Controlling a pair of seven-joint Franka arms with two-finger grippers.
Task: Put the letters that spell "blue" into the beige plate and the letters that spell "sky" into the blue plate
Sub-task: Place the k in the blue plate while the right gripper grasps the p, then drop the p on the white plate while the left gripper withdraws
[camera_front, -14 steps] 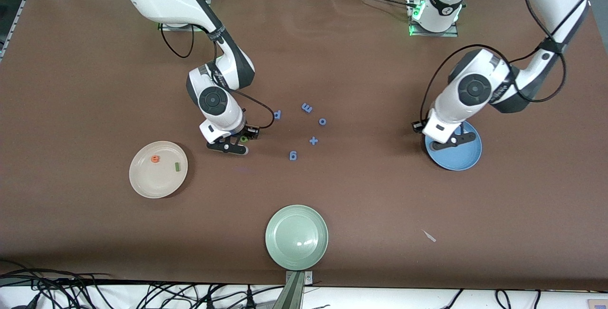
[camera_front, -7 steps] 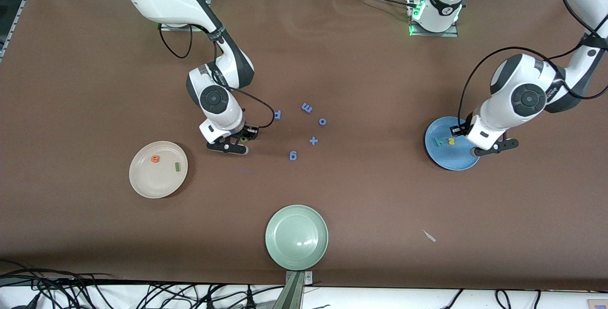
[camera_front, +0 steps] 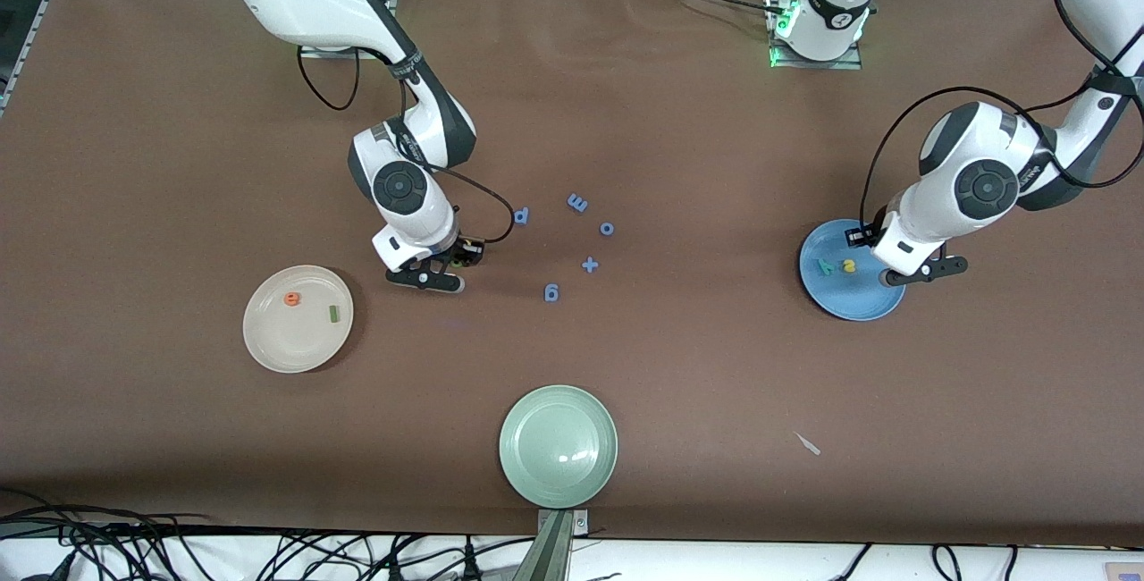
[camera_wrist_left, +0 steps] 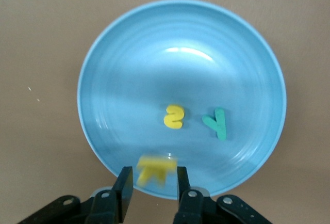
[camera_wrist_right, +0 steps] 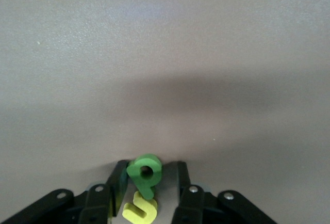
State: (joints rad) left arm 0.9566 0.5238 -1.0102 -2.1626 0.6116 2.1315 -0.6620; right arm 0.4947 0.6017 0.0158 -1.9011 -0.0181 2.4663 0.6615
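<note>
Toward the right arm's end from the blue plus sign (camera_front: 590,265), the beige plate (camera_front: 268,344) is seen on the tabletop (camera_front: 715,366) with the orange e (camera_front: 291,299) and the dark green l (camera_front: 334,314) in it. Between that plate and the plus sign, the right hand (camera_front: 438,270) is held low at the tabletop, its fingers (camera_wrist_right: 119,180) spread to either side of the green b (camera_wrist_right: 144,175), with the yellow u (camera_wrist_right: 140,209) just beside the b. Toward the left arm's end from the plus sign, the green y (camera_front: 827,266) and yellow s (camera_front: 848,265) are found in the blue plate (camera_front: 849,306), and the left hand (camera_front: 912,273) is held over its rim with a blurred yellow k (camera_wrist_left: 154,168) at it; whether the k is gripped cannot be told.
</note>
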